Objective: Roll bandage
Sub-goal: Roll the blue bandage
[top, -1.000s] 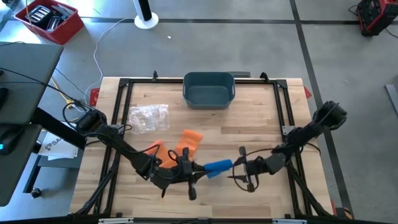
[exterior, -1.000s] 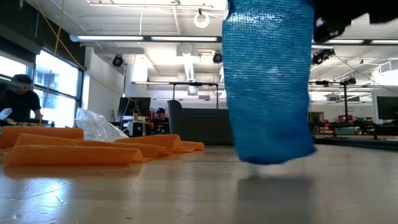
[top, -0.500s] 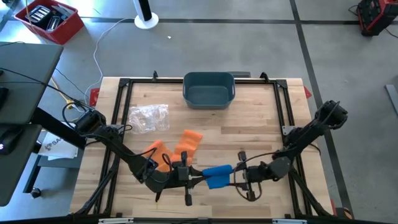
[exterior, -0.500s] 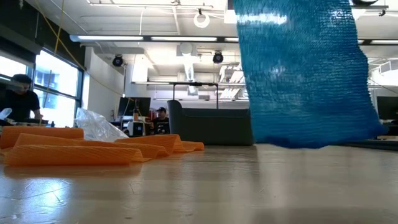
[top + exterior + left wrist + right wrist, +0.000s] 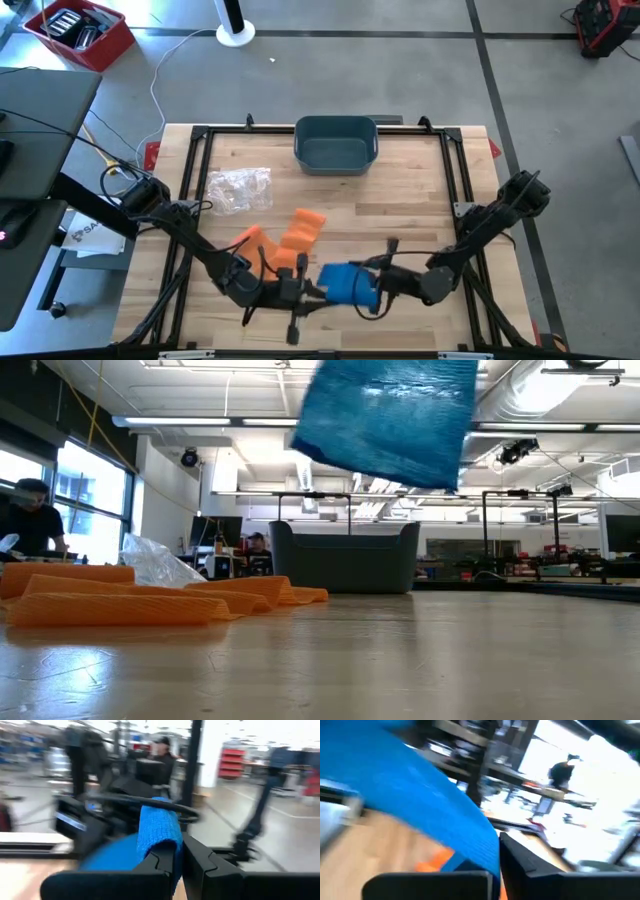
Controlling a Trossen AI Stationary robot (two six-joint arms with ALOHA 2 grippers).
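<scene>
Since 1 s back, right gripper has come in w/ jaws closing on the blue bandage, which has bunched up and risen off the table. Left gripper stays pinched on its other edge. Bandage hangs near front edge, betw. both. To roll well: keep tension even, edges aligned. Orange bandages unmoved.

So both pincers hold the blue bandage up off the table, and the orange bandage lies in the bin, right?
Not quite. The orange bandage lies on the table, not in the bin; the high view shows this. The rest holds: the left pincer and the right pincer hold the blue bandage up off the table.
</scene>
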